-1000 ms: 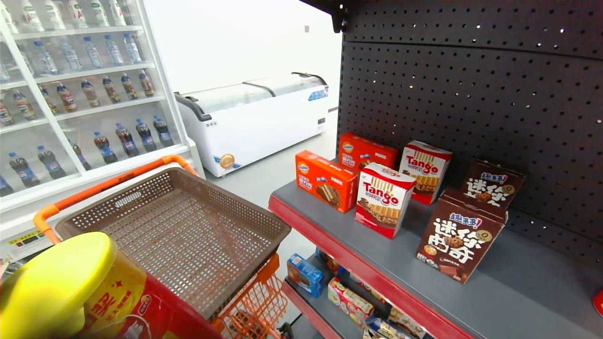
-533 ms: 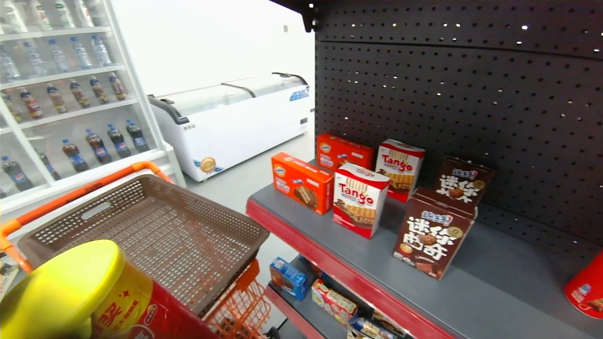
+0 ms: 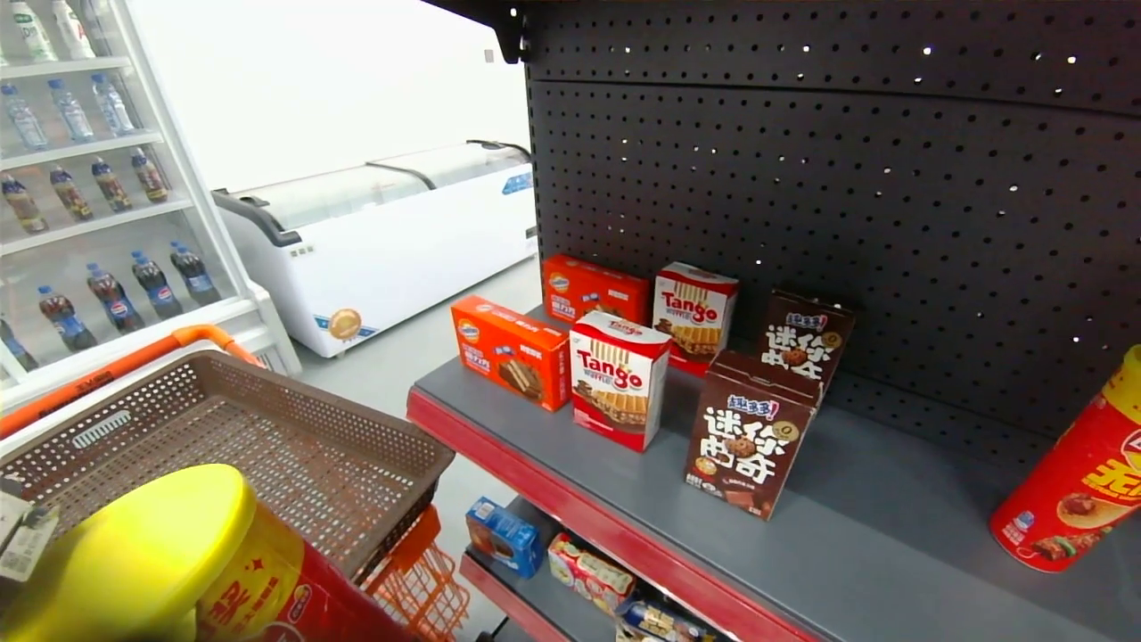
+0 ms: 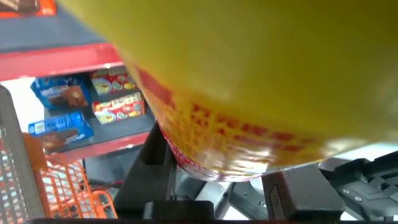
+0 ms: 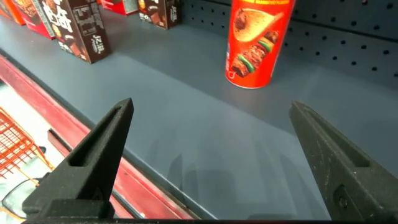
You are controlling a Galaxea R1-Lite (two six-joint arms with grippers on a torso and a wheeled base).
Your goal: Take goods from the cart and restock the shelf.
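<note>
A red canister with a yellow lid (image 3: 134, 553) hangs close in front of me at the lower left, over the near corner of the brown cart basket (image 3: 267, 437). My left gripper (image 4: 224, 186) is shut on this canister (image 4: 249, 93), its dark fingers (image 4: 152, 177) against the canister's sides. My right gripper (image 5: 211, 162) stands open just above the grey shelf board (image 5: 186, 118), with nothing between its fingers. A second red canister (image 5: 256, 40) stands upright on the shelf (image 3: 891, 553) beyond it, at the far right (image 3: 1079, 473) of the head view.
Orange boxes (image 3: 510, 349), red-and-white wafer boxes (image 3: 617, 379) and brown cookie boxes (image 3: 747, 432) stand in rows on the shelf's left half, before a black pegboard (image 3: 802, 178). Bare shelf lies between them and the standing canister. A lower shelf holds snacks (image 3: 504, 535). A chest freezer (image 3: 383, 241) stands behind.
The head camera has swung to the right, so the whole picture slid left and the standing canister on the shelf came into view. The held canister keeps its place at the lower left.
</note>
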